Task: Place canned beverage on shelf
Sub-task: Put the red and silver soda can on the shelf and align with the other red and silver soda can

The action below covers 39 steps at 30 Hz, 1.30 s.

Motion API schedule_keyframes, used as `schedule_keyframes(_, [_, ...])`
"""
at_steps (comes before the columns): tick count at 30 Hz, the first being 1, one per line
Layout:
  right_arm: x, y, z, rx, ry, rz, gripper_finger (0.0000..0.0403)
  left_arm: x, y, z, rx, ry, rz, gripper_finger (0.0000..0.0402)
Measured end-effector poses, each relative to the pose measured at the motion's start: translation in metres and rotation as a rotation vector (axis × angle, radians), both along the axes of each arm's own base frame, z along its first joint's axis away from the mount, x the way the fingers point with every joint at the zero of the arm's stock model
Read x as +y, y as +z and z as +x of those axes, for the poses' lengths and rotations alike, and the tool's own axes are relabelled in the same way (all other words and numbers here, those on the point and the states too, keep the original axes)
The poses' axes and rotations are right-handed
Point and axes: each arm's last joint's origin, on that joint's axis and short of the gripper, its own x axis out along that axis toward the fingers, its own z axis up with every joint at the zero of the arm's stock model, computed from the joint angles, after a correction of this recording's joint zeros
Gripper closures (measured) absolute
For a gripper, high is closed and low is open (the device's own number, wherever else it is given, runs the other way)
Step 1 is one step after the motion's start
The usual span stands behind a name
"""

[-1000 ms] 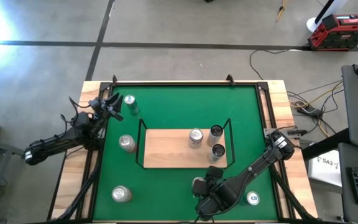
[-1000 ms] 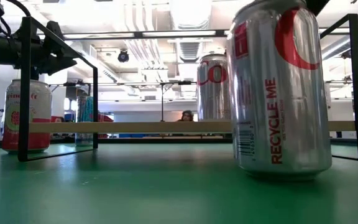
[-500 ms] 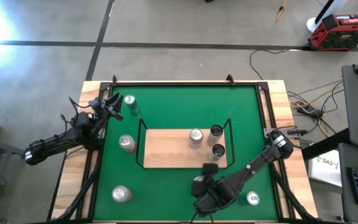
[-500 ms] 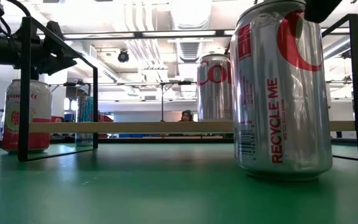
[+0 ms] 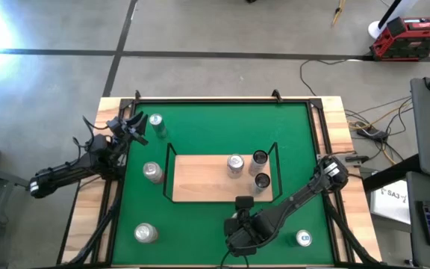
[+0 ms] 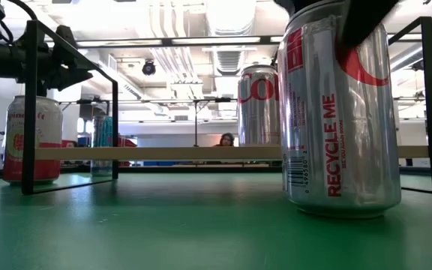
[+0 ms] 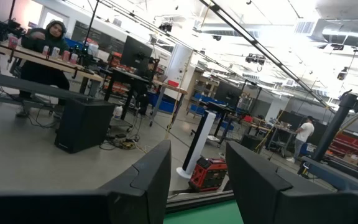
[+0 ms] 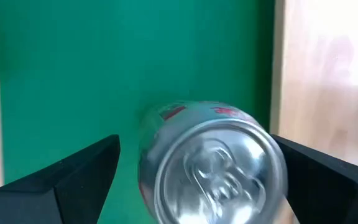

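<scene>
The green felt table [image 5: 200, 138] carries the wooden shelf [image 5: 200, 179] — three cans [image 5: 235, 165] on it — and loose cans [image 5: 152, 172] around.

On the green worktop [image 5: 200, 134], the shelf [image 5: 200, 183] carries three cans [image 5: 235, 165] at its right end. The right end effector [image 5: 239, 220] sits just in front of the shelf's front edge. The left end effector [image 5: 134, 127] rests at the worktop's left edge, near a loose can [image 5: 156, 122].

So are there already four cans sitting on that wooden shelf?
No, the high view shows only three cans standing on the shelf.
</scene>
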Motion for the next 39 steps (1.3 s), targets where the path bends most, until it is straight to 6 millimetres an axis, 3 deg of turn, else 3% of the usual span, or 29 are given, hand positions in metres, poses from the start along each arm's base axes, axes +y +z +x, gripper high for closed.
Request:
schedule_keyframes(6, [-0.001,-0.017,0.006,0.037,-0.044,-0.010,0.0024,0.000,0.000,0.000,-0.001,0.000,0.000,0.0264])
schedule_keyframes(13, [-0.005,-0.020,0.008,0.067,-0.118,0.028,0.0097,0.000,0.000,0.000,0.000,0.000,0.000,0.0264])
schedule_keyframes(18, [-0.007,-0.018,0.008,0.053,-0.229,0.060,0.0098,0.000,0.000,0.000,0.000,0.000,0.000,0.0264])
schedule_keyframes(32, [-0.031,-0.016,0.018,-0.022,-0.819,0.174,0.0068,0.000,0.000,0.000,-0.001,0.000,0.000,0.0264])
schedule_keyframes(39, [-0.037,-0.017,0.019,-0.009,-0.925,0.192,0.0075,0.000,0.000,0.000,0.000,0.000,0.000,0.0264])
